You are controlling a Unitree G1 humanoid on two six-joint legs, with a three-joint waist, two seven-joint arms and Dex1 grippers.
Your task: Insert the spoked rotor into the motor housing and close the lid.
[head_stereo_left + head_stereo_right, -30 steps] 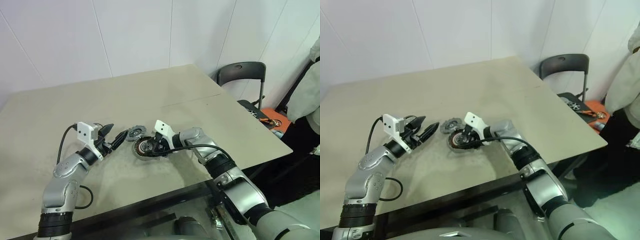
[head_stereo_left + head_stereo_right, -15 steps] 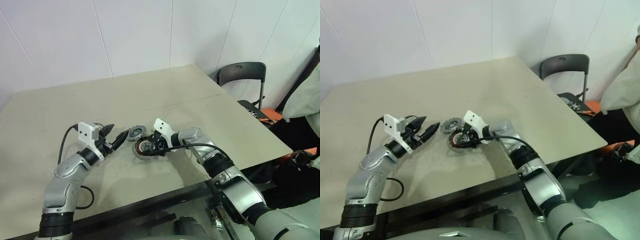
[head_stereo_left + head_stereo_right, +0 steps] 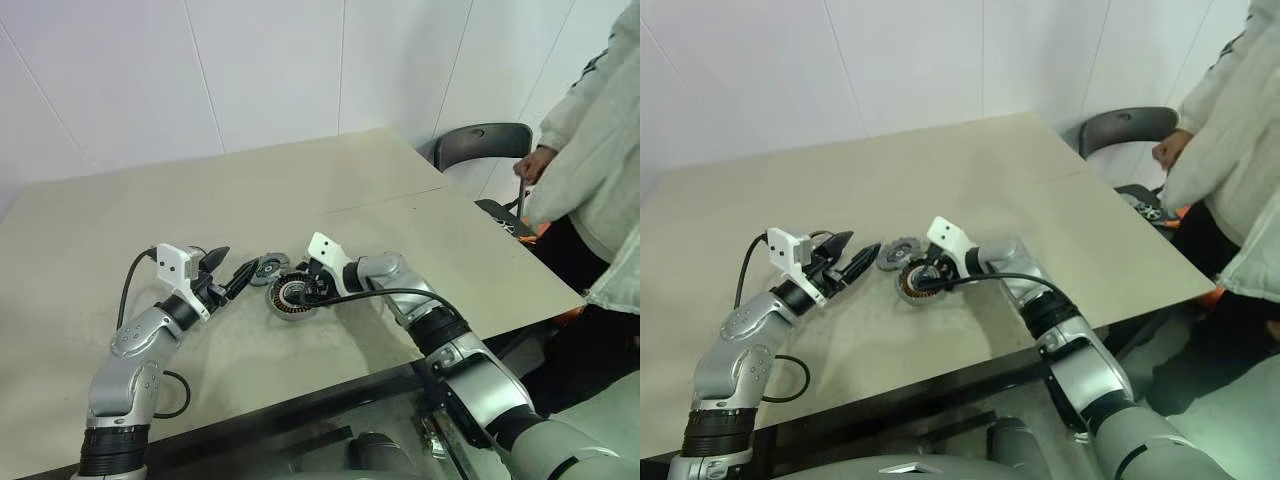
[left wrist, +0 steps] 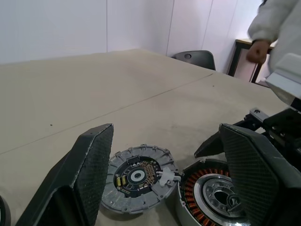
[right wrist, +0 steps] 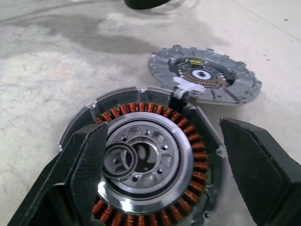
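Observation:
The motor housing [image 5: 83,121], a round silver cup with a ring of copper windings, lies on the table just in front of me. Inside that ring sits the spoked rotor [image 5: 170,151], a silver wheel with holes round its hub. The lid [image 5: 207,77], a flat grey disc with a notched rim, lies open beside the housing [image 3: 278,305], joined to it by a white clip. My right gripper [image 3: 300,288] hangs open low over the housing, a finger on each side, holding nothing. My left gripper [image 3: 232,265] is open and points at the lid [image 3: 268,266] from a short way off.
A person in a pale jacket [image 3: 590,150] stands at the table's right with a hand on a black chair [image 3: 480,140]. The beige table [image 3: 330,180] stretches bare behind the parts. A black cable [image 3: 170,385] loops by my left arm near the front edge.
A person has stepped in at the right and put a hand on the chair. My left gripper and the motor parts stay where they were; my right gripper has opened wider and shifted a little.

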